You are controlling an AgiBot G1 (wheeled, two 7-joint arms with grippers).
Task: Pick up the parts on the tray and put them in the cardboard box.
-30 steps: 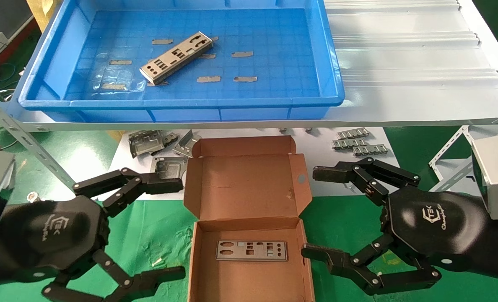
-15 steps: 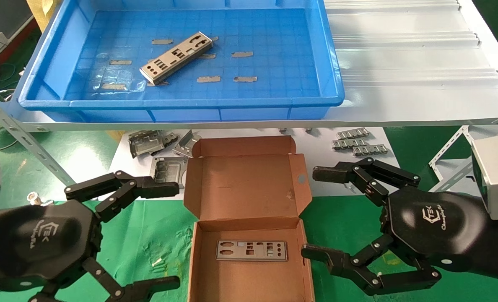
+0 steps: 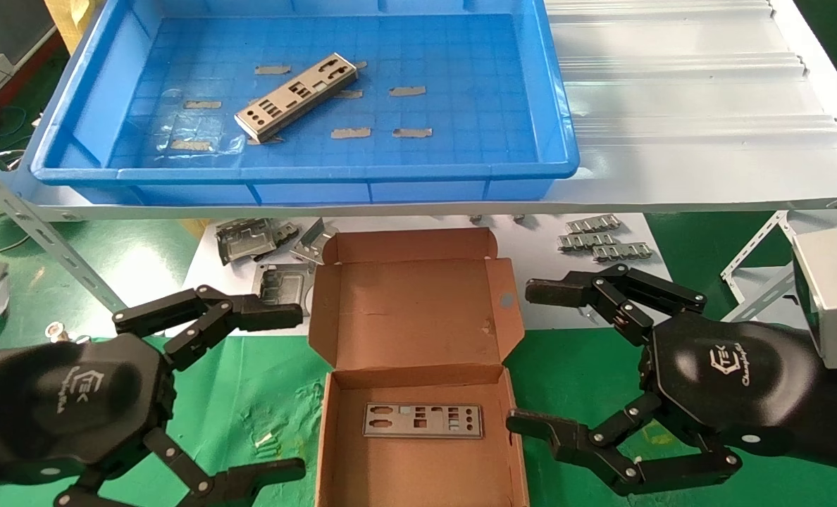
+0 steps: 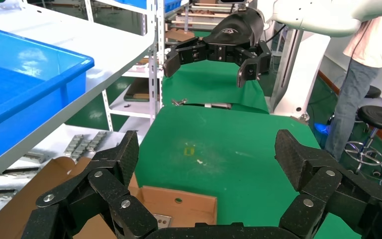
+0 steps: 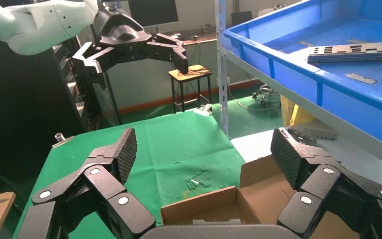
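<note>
One silver-grey punched part [image 3: 296,96] lies slanted on the floor of the blue tray [image 3: 306,172], which stands on the white shelf. Another part [image 3: 423,420] lies flat in the open cardboard box [image 3: 411,310] on the green cloth below. My left gripper [image 3: 293,391] hovers open just left of the box, holding nothing. On the box's right side my right gripper [image 3: 525,355] is open and empty too. The right wrist view shows the tray [image 5: 298,64] with its part [image 5: 358,50] and the box [image 5: 199,206] under my right gripper [image 5: 201,144]. The left wrist view shows the box [image 4: 189,209] under my left gripper [image 4: 206,149].
Squarish grey stamped pieces [image 3: 249,239] and small ridged strips [image 3: 602,239] lie on a white sheet behind the box, under the shelf [image 3: 693,105]. Slanted shelf struts stand at both sides. A person [image 4: 368,74] and a stool stand beyond the table.
My left gripper has drifted slightly to the left and toward me, still open. The right arm, the box and both parts have not moved.
</note>
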